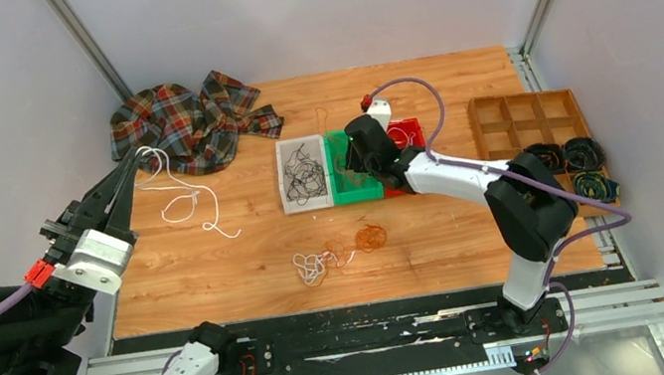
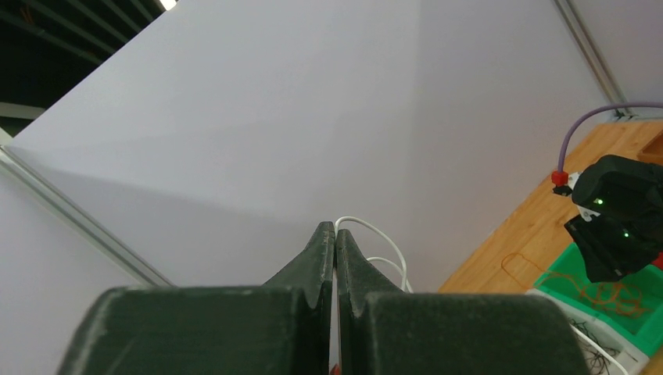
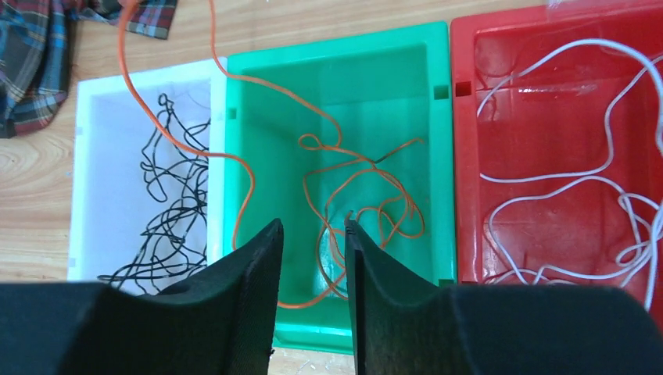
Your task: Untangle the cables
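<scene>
the left gripper (image 2: 335,234) is up high on the left, pressed tight shut, and it looks like the long white cable (image 2: 374,229) is pinched at its tips, though that is hard to see. the cable trails down onto the wooden table (image 1: 223,285). the right gripper (image 3: 313,225) hangs over the green bin (image 3: 336,70), jaws a little apart, holding nothing. an orange cable (image 3: 252,186) lies in that bin. black cables (image 3: 168,226) sit in the white bin (image 3: 94,101), white cables (image 3: 547,183) in the red bin (image 3: 469,55)

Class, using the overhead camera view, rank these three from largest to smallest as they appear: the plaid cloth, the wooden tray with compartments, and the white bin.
1. plaid cloth
2. wooden tray, partly covered at its near end
3. white bin
</scene>
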`<move>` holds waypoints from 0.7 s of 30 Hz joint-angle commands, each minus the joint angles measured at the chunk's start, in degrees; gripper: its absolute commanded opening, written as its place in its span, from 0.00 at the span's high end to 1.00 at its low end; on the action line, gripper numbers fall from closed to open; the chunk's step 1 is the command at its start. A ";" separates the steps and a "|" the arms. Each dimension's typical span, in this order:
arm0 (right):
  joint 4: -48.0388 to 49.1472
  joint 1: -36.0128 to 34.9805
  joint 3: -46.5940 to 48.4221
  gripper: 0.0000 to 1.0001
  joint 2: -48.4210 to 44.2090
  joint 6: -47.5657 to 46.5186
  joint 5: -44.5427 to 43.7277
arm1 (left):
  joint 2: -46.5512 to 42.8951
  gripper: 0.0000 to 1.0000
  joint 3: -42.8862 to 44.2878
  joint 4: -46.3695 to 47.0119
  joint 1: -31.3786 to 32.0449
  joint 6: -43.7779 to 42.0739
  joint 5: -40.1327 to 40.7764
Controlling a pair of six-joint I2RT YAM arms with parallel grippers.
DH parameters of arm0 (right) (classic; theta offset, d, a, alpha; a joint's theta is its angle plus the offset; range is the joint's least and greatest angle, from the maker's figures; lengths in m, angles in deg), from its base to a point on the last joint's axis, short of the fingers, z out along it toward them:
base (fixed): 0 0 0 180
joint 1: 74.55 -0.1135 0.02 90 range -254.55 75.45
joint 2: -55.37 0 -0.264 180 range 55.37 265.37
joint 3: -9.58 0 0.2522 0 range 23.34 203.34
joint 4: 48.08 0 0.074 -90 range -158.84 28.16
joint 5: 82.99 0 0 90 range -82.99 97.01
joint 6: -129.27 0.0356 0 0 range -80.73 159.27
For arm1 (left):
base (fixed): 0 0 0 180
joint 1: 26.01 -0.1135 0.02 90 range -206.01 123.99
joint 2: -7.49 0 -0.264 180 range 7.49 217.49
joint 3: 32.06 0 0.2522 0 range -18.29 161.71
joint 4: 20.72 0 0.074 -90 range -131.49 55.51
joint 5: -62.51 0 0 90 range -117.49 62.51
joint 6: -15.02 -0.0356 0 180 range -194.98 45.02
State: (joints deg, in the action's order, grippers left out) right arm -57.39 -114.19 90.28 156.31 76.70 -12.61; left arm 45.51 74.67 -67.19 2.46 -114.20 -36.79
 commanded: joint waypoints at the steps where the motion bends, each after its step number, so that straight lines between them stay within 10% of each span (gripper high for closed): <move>1: 0.69 -0.81 -0.68 0.64 -4.59 -2.02 -2.27 | -0.45 0.99 -0.47 1.76 0.27 0.08 0.16; 11: 0.05 -0.84 4.59 0.54 -5.95 -10.68 -0.11 | -0.05 0.99 0.54 1.33 0.27 -0.05 0.54; 21: -14.75 1.12 31.87 0.50 13.20 -21.09 3.84 | -0.01 0.99 1.69 0.72 0.27 -0.07 0.84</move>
State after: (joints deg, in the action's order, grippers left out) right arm -64.13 -114.12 115.70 163.92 60.91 -9.63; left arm 45.51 74.96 -67.22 2.46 -114.16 -36.70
